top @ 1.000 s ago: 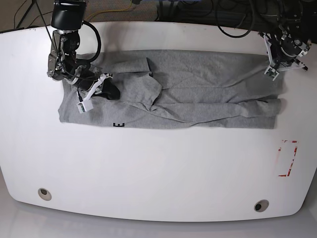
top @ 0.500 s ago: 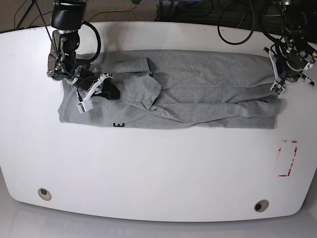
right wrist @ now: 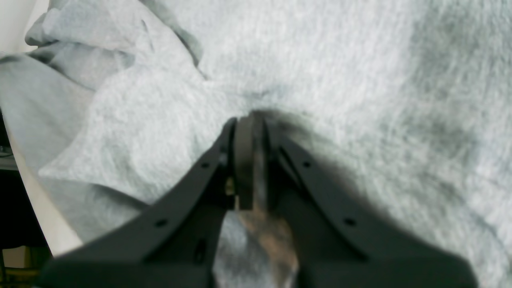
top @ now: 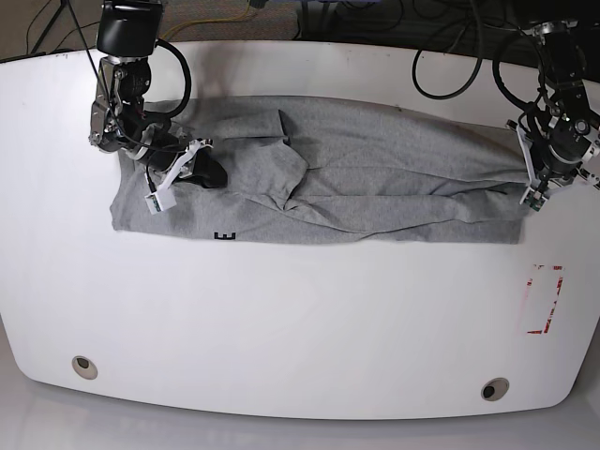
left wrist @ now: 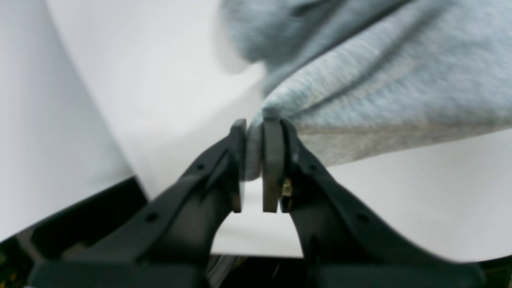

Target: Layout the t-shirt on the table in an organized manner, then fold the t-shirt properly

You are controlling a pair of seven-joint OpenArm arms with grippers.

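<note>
Folding the lengthwise-doubled t-shirt

The t-shirt [top: 356,173] lay as a long band across the desk [top: 281,319]. The left hand [left wrist: 254,160] pinched its end corner; the right hand [right wrist: 248,160] was closed on the cloth. Next, probably, carrying one end over evenly.

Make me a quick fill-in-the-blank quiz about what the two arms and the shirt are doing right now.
1. The left end effector is shut on the ____ of the t-shirt.
2. The right end effector presses down on ____ fabric.
3. The tape mark on the table is ____.

Missing words: edge; grey; red
</note>
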